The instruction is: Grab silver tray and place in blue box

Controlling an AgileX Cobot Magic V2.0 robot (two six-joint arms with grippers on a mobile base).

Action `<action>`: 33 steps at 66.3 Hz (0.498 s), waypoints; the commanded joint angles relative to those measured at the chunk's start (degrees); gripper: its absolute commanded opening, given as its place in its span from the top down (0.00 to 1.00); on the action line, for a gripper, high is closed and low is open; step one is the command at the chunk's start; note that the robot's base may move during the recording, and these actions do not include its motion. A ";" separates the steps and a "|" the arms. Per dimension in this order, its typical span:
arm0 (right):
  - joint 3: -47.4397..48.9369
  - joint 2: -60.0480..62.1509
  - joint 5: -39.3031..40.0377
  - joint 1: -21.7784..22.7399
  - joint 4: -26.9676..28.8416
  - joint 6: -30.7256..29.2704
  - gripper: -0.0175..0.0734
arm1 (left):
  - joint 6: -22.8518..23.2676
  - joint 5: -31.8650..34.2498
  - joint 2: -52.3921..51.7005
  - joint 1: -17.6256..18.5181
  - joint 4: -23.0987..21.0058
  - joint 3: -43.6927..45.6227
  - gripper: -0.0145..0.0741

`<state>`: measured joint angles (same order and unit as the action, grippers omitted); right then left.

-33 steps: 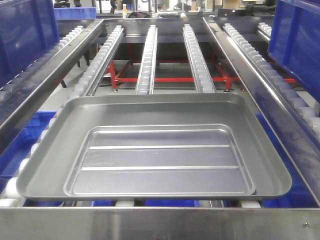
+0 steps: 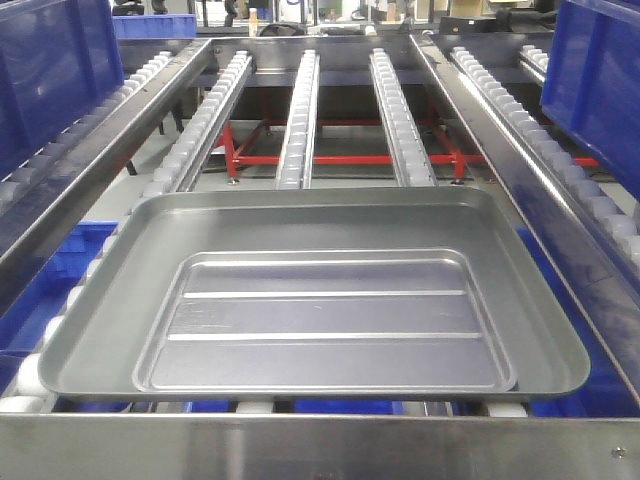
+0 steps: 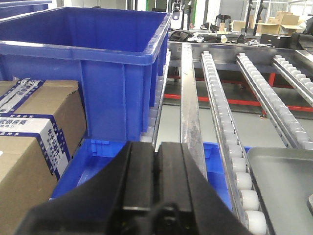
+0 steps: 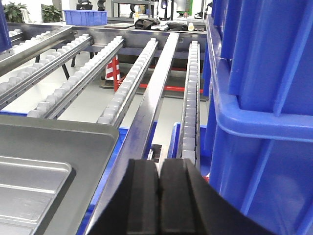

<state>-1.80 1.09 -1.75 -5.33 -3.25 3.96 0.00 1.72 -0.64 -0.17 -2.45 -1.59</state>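
**Tray position.** The silver tray (image 2: pixel 320 300) lies flat on the roller rails (image 2: pixel 300 110), at their near end and open side up. Its long axis runs left to right, across the rails. Nothing touches it.

**Hand state.** The left hand (image 3: pixel 157 152) is clenched, fingers pressed together, grasping nothing. The right hand (image 4: pixel 159 169) is clenched and empty likewise.

**Governing relation.** Each hand sits outside one short end of the tray. In the left wrist view the tray appears low and to the right of the left hand, beyond a steel side rail (image 3: pixel 190 122). In the right wrist view it appears low and to the left of the right hand. Neither hand is clearly nearer, so a two-handed lift by the short ends appears suitable. Both hands must release before closing on the rim.

**Destination.** The blue box (image 3: pixel 98 49) stands to the left of the left hand, behind a cardboard carton (image 3: pixel 34 127). A second blue crate (image 4: pixel 264 98) stands just beside the right hand
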 commanded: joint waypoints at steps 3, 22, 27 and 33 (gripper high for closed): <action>-0.12 0.63 4.83 -0.02 -0.16 -0.51 0.75 | 0.32 4.80 -0.93 -0.12 -0.43 0.09 0.94; 0.51 0.63 5.60 -0.02 -0.16 -0.34 0.75 | 0.42 8.03 -0.93 -0.12 0.95 1.15 0.94; 3.51 0.01 2.45 -0.02 -0.16 0.50 0.75 | 0.43 1.08 -0.07 0.73 0.85 5.58 0.94; 9.70 -4.40 -7.14 -0.02 -0.11 0.57 0.75 | 0.43 -12.96 3.64 2.10 -0.12 13.89 0.94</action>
<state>2.28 0.15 -8.19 -5.33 -3.25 4.30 0.00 -8.09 0.03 0.85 -1.82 5.57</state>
